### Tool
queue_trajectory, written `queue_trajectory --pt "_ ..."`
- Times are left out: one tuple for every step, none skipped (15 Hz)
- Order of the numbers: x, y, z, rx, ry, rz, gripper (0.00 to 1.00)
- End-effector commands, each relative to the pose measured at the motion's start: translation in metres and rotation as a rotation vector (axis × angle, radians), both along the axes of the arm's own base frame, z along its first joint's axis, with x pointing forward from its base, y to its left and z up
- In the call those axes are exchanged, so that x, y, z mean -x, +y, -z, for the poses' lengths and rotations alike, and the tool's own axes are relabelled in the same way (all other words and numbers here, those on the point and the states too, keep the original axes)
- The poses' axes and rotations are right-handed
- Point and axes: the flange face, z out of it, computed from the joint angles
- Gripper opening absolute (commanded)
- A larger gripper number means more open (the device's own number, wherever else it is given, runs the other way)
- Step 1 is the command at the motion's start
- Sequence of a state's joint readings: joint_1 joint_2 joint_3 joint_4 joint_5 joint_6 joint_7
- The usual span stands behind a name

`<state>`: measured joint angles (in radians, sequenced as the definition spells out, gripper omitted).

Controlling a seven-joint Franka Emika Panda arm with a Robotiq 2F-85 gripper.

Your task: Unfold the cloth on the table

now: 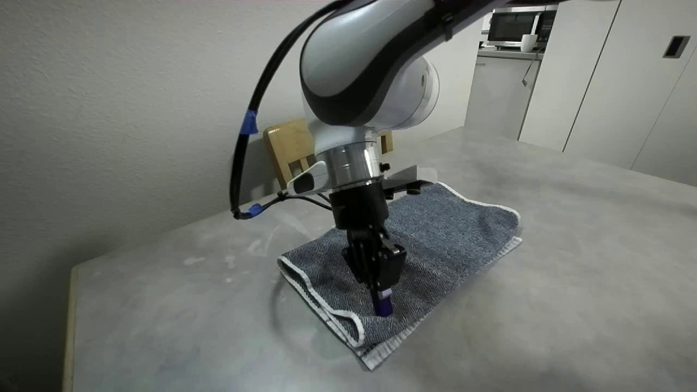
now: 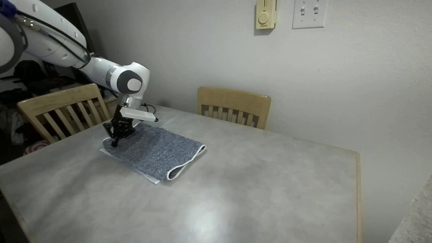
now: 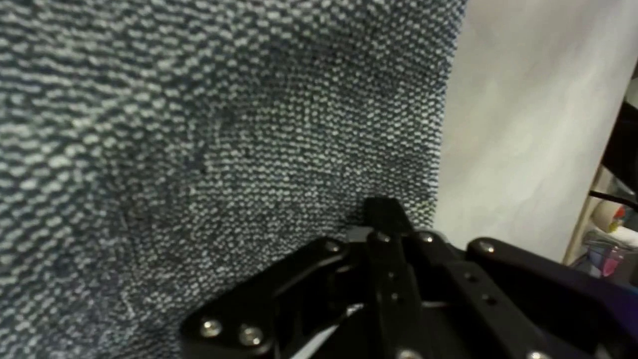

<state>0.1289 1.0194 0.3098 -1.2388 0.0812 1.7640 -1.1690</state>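
The cloth (image 1: 446, 234) lies folded on the pale grey table (image 1: 572, 305), blue-grey with pale hemmed edges. It also shows in an exterior view (image 2: 162, 148) and fills most of the wrist view (image 3: 224, 124). Its layers part slightly at the folded ends, and the lower layer's pale edge sticks out along one long side. Its white stripes show along its edges. My gripper (image 1: 383, 307) points down with its fingertips together, at or just above the cloth's top near one corner. In the wrist view the fingertips (image 3: 386, 217) are close to the cloth's edge; no cloth is visible between them.
Wooden slat-back chairs (image 2: 233, 104) (image 2: 67, 108) stand at the table's edges. A wall runs behind the table with a thermostat (image 2: 266, 15) and a switch plate (image 2: 309, 13). A cable loop (image 1: 239, 163) hangs beside the arm.
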Motion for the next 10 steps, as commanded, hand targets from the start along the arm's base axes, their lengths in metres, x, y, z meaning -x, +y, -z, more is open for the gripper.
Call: queue_trajectory --pt "-0.001 -0.004 -0.002 -0.123 0.081 -0.056 0.00" --pt "0.000 -0.005 -0.002 -0.139 0.099 -0.065 0.00" --pt "0.001 -0.006 -0.003 -0.156 0.114 -0.077 0.00" --pt "0.001 -0.007 -0.004 -0.166 0.125 -0.085 0.00" --pt "0.001 -0.006 -0.005 -0.153 0.127 -0.084 0.00" --pt "0.001 -0.005 -0.007 -0.112 0.112 -0.078 0.00" --pt "0.000 -0.003 -0.009 -0.062 0.084 -0.065 0.00" --pt "0.000 -0.001 -0.011 -0.015 0.059 -0.061 0.00" --pt "-0.002 0.001 -0.015 0.022 0.014 -0.040 0.00" --pt "-0.003 0.001 -0.017 0.052 -0.016 -0.014 0.00"
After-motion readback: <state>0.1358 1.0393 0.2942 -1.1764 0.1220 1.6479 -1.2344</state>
